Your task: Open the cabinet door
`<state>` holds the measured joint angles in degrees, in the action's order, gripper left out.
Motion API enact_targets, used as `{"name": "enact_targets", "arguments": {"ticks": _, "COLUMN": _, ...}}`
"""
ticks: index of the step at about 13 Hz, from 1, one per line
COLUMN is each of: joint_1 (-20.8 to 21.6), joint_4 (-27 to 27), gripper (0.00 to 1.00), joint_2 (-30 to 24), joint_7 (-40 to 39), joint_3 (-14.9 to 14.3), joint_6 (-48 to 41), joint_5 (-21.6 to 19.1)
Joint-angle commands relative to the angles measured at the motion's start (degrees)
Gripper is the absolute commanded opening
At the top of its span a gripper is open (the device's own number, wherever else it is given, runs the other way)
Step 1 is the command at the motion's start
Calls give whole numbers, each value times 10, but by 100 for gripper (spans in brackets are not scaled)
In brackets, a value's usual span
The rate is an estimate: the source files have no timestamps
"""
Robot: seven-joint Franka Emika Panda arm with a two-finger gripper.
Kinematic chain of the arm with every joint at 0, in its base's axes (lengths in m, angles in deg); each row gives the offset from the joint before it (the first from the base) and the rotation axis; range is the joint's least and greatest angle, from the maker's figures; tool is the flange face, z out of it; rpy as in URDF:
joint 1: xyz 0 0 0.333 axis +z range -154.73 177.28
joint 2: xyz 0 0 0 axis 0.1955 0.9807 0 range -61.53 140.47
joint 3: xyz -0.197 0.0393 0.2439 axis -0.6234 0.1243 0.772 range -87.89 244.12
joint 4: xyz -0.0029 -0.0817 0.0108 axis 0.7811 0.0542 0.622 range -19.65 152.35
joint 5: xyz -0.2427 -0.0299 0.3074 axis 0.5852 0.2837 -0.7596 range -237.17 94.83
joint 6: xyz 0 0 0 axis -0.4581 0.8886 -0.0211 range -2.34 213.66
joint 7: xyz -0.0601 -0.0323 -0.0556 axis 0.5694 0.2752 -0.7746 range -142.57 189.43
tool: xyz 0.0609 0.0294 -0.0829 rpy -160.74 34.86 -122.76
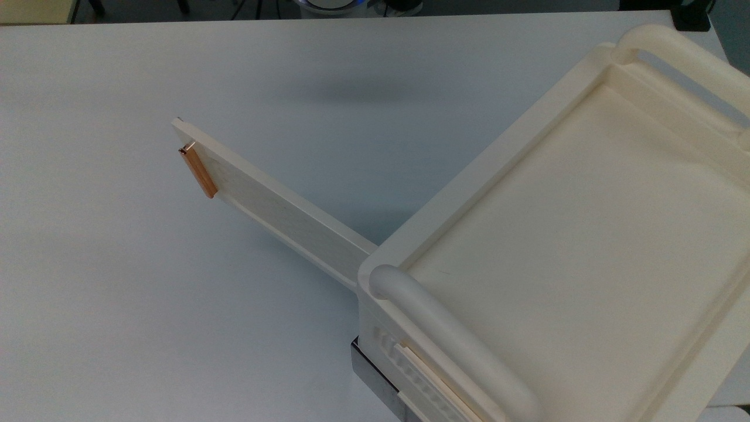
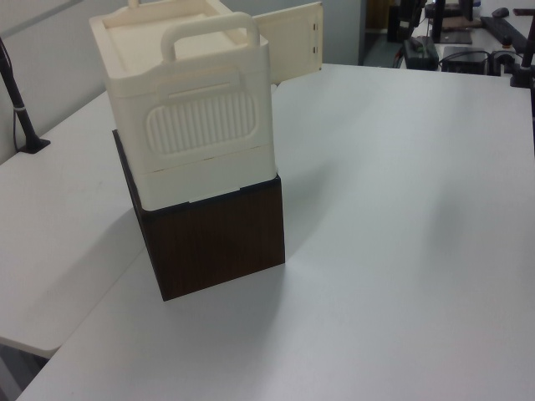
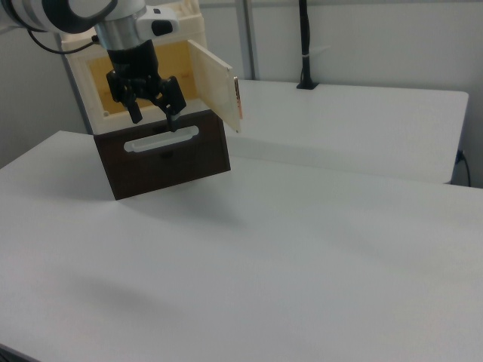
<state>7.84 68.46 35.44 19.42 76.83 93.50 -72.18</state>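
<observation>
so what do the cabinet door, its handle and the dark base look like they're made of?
Cabinet door: looks like matte cream moulded plastic, with an even colour, a recessed face and no gloss.
Handle: likely metal with a copper finish, as it is orange and reflective.
Base: wood or a wood-grain laminate, dark brown with faint vertical streaks. I can't tell which.
</observation>
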Motion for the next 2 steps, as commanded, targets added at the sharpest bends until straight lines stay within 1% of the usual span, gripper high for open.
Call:
{"name": "enact_targets", "arguments": {"ticks": 1, "joint_1": 24, "joint_4": 14, "gripper": 100, "joint_2": 2, "joint_7": -1, "joint_3": -5, "joint_6": 14, "joint_5": 28}}
{"name": "enact_targets", "arguments": {"ticks": 2, "joint_1": 26, "joint_4": 14, "gripper": 100, "joint_2": 3, "joint_7": -1, "joint_3": -6, "joint_6": 14, "joint_5": 30}}
